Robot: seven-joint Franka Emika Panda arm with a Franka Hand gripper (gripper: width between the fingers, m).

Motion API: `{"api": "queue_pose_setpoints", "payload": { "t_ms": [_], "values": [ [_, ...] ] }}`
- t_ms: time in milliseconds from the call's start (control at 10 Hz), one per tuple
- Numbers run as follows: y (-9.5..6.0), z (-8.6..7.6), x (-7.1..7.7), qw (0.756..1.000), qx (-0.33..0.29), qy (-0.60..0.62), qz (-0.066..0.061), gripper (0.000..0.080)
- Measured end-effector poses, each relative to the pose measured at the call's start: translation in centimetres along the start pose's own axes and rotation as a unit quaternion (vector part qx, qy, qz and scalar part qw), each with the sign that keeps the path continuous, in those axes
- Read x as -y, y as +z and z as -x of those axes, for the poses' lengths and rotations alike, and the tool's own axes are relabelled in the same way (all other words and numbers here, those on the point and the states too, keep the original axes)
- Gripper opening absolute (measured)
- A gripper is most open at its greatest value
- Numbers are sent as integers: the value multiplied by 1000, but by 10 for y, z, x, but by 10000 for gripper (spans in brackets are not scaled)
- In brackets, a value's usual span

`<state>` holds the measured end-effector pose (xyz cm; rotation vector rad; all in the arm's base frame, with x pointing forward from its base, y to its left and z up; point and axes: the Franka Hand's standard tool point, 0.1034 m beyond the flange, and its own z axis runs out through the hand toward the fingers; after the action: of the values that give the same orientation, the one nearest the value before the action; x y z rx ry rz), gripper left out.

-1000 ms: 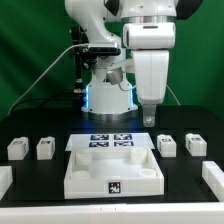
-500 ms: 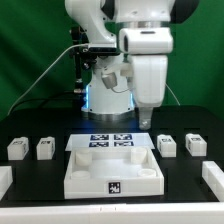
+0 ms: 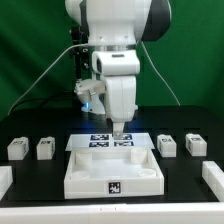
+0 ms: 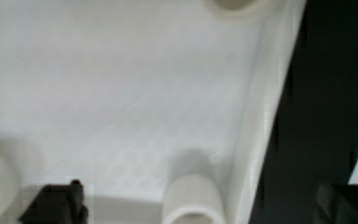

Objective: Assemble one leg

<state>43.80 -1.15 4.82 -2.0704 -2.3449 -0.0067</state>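
Four small white legs with tags stand on the black table: two at the exterior view's left [image 3: 17, 148] [image 3: 44, 148] and two at its right [image 3: 166, 145] [image 3: 195, 144]. The large white tray-like piece [image 3: 75, 175] lies in front in the middle. My gripper [image 3: 120, 131] points straight down over the tray's rear edge, apart from every leg. In the wrist view the gripper [image 4: 201, 205] is open and empty, its dark fingers [image 4: 51, 203] wide apart above the tray's white surface [image 4: 123, 90] and a rounded white bump [image 4: 197, 195].
The marker board [image 3: 100, 141] lies just behind the tray, under the gripper. More white parts sit at the front left edge [image 3: 4, 180] and front right edge [image 3: 213, 178]. The robot base [image 3: 108, 98] stands behind.
The arm has swung from above the tray's right rear toward the exterior view's left and come lower, now over the tray's rear middle. The parts on the table have not moved.
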Motion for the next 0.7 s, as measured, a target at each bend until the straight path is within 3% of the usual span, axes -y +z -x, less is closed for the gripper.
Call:
{"api": "queue_pose_setpoints", "payload": {
  "t_ms": [400, 700],
  "values": [
    [33, 1, 6, 1000, -10, 12, -27, 650],
    [38, 0, 6, 999, -11, 19, -31, 650]
  ]
}}
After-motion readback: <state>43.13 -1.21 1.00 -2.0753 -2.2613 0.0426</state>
